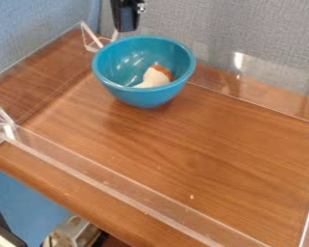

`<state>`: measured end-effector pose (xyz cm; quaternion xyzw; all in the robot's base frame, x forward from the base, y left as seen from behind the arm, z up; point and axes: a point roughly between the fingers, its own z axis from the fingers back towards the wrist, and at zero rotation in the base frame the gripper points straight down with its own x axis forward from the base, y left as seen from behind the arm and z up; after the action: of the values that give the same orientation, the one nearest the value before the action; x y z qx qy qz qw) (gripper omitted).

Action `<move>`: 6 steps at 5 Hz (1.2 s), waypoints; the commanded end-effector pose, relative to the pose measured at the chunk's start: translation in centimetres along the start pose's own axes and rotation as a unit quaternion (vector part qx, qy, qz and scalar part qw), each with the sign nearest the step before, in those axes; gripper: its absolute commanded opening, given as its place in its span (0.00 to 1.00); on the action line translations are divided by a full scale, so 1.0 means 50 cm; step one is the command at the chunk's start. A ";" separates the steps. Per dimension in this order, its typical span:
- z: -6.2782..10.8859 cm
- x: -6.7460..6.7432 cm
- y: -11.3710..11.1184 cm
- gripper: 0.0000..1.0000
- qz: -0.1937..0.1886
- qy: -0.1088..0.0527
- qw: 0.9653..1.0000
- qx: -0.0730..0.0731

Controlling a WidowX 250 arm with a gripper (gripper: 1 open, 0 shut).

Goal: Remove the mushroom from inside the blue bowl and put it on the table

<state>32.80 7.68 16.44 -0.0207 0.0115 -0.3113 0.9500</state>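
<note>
From where I stand, the mushroom is a small, pale thing, cream-white over most of its body, with an orange-tan patch toward its upper right end. It is a little elongated, its outline soft and rounded, and the light body stands out against the deep teal of the blue bowl. It lies inside that bowl, down low and over toward the right-hand wall as I see it. The bowl is round and glossy, far bigger than the mushroom, and sits upright on the brown wood-grain desk, near the textured grey wall behind. Above the bowl's far rim, at the top of my view, are the dark fingers of the robot, closed up narrow, apart from the mushroom and holding nothing that I can see.
</note>
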 end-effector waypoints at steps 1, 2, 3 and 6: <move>0.017 0.015 0.016 1.00 -0.016 -0.018 0.999 0.027; -0.018 0.025 0.030 1.00 -0.032 -0.010 0.999 0.023; -0.034 0.025 0.037 1.00 -0.028 -0.003 0.999 0.020; -0.085 0.062 0.067 1.00 -0.080 0.014 0.997 0.012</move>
<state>36.19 8.38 9.41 -0.0305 0.0535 -0.3838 0.9214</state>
